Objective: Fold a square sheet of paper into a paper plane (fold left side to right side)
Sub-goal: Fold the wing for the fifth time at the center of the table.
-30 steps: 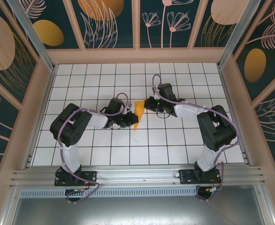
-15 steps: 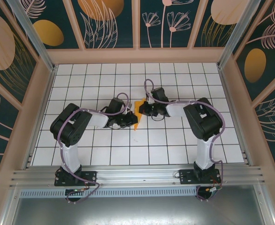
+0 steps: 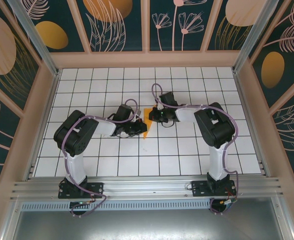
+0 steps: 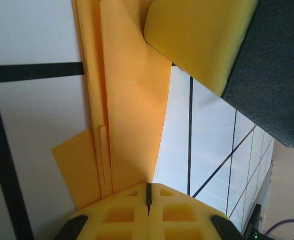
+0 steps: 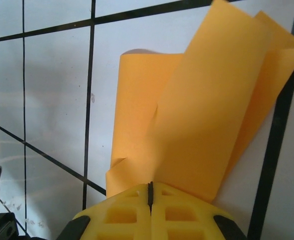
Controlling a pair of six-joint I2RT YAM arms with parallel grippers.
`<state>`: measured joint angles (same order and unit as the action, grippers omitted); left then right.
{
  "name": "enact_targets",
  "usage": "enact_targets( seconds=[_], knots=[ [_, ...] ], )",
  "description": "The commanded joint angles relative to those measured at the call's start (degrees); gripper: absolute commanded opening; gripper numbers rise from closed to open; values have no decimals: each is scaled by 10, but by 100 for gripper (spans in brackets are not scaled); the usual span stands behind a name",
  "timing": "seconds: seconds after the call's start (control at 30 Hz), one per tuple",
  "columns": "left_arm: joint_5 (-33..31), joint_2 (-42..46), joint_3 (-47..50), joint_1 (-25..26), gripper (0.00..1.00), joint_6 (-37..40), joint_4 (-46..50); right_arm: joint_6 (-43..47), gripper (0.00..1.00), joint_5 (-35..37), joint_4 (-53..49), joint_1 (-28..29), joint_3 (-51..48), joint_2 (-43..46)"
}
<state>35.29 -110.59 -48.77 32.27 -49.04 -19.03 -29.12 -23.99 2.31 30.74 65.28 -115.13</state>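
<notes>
The square sheet of paper is folded into a narrow orange-yellow paper plane (image 3: 148,120) of creased layers, lying mid-table between both arms. My left gripper (image 3: 140,129) comes at it from the left. In the left wrist view its jaws (image 4: 148,192) are pressed together where a raised flap of the paper plane (image 4: 131,100) runs into their seam. My right gripper (image 3: 152,116) comes in from the right. Its jaws (image 5: 150,192) are also shut where a lifted flap (image 5: 202,115) meets them. One right fingertip (image 4: 197,40) shows over the paper's far end.
White grid-tiled table (image 3: 187,150) inside patterned walls (image 3: 116,25) on three sides. A metal rail (image 3: 147,187) with both arm bases runs along the near edge. The right arm's elbow (image 3: 214,127) is bent close behind its gripper.
The right arm has folded in, its elbow swinging left and its gripper shifting slightly left over the paper. The left jaws have closed the last bit; the left arm has barely moved.
</notes>
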Motion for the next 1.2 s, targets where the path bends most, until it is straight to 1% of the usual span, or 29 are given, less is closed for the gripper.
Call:
enact_targets(
  seconds=[0.0, 0.27, 0.7, 1.07, 1.17],
  knots=[
    [-36, -41, 8, 18, 6, 16, 65, 28, 0, 31, -28, -8, 26, -26],
    [-36, -42, 7, 18, 6, 18, 66, 47, 0, 36, -39, -31, 55, -43],
    [-33, -45, 7, 18, 5, 18, 68, 63, 0, 13, -41, -75, 105, -68],
    [-33, -45, 7, 18, 5, 18, 66, 82, 0, 11, -67, -115, 187, -116],
    [-33, -42, 8, 18, 5, 18, 65, 86, 0, 15, -62, -121, 197, -106]
  ],
)
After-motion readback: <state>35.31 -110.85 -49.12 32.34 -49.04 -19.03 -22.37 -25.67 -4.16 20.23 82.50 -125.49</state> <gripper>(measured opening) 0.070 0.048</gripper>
